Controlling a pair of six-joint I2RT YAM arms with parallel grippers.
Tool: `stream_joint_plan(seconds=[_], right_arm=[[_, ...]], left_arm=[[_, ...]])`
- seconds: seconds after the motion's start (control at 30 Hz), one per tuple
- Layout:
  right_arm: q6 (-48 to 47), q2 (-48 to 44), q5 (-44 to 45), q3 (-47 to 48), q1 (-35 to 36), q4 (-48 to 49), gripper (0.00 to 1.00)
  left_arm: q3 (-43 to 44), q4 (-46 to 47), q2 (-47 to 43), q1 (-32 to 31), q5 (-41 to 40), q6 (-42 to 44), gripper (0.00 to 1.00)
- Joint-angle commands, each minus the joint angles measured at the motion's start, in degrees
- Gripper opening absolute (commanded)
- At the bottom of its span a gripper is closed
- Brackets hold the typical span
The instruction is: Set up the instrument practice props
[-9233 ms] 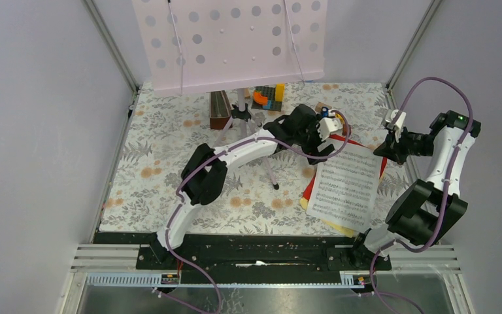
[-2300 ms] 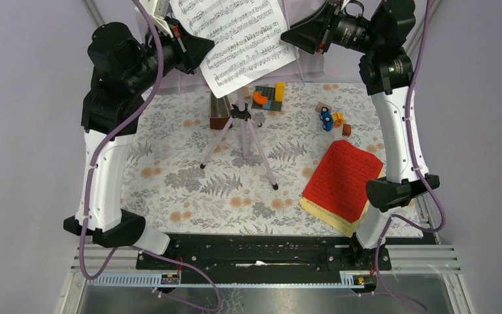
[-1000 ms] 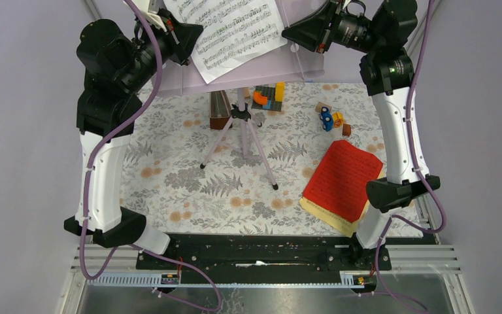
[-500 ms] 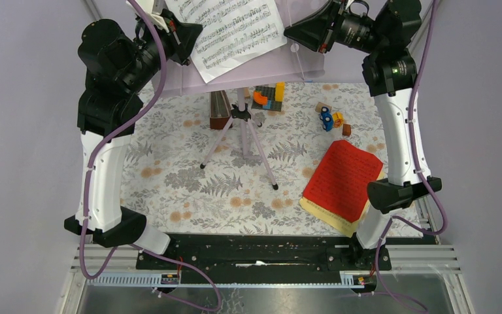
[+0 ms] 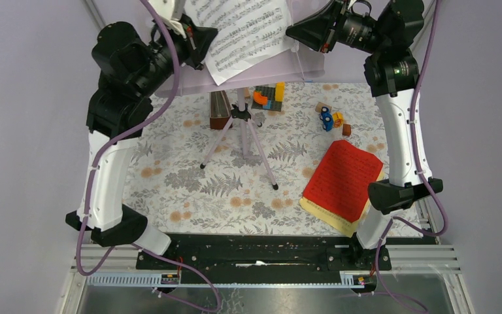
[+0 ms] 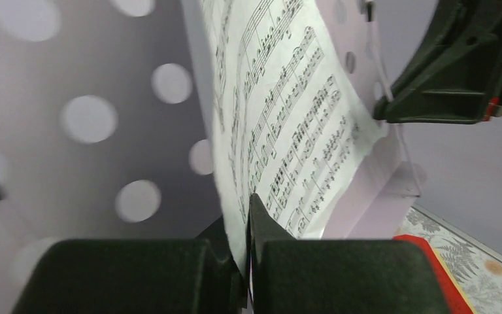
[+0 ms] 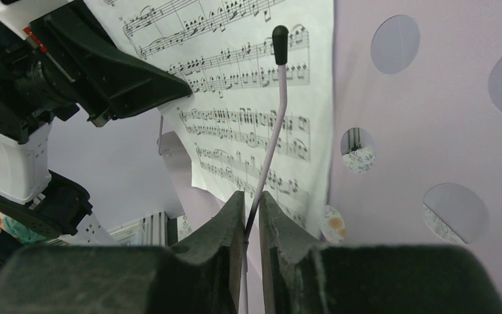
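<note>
White page [image 6: 281,131] is pinched by one edge between the left jaws, rising above them — thin, floppy, easily creased. A springy retainer wire [image 7: 276,124] is clamped in the right jaws, pink panel [image 7: 431,131] just behind; edge grips are judged safest.

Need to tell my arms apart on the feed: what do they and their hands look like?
The left arm and right arm match: white links, black joints, purple cables. Left hand and right hand are black, wedge-fingered. A small red mark shows on each hand.
</note>
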Motion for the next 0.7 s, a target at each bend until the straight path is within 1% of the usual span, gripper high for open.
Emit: stream_joint_plan(seconds=[0.0,0.1,0.33,0.43,0.57,0.67], right_arm=[[0.66,-2.94,-0.45,-0.13,-0.49,4.61,0.19],[0.37,-3.47,-0.55,-0.80,-0.52,4.62,0.19],[-0.33,-4.70,-0.38,-3.78,-0.49,4.55,0.19],[-0.84,-5.39,-0.14,-5.46,-0.51,4.53,0.18],[-1.22,-5.97,0.06,-6.86,-0.49,4.54,0.18],[-1.36,-6.22,0.23,-6.99,-0.49,4.52,0.18]], left_arm=[[3.06,1.88,2.33,-4.74,-4.46,3.34,0.00],[4.33,1.93,3.54,-6.54,-5.44,4.17,0.00],[4.65,4.68,4.63,-7.46,-3.34,4.93,0.00],[4.66,5.90,5.21,-7.47,-2.41,4.81,0.06],[4.28,7.22,5.78,-7.47,-1.98,3.88,0.11],[4.20,8.08,6.07,-7.47,-1.88,3.47,0.12]])
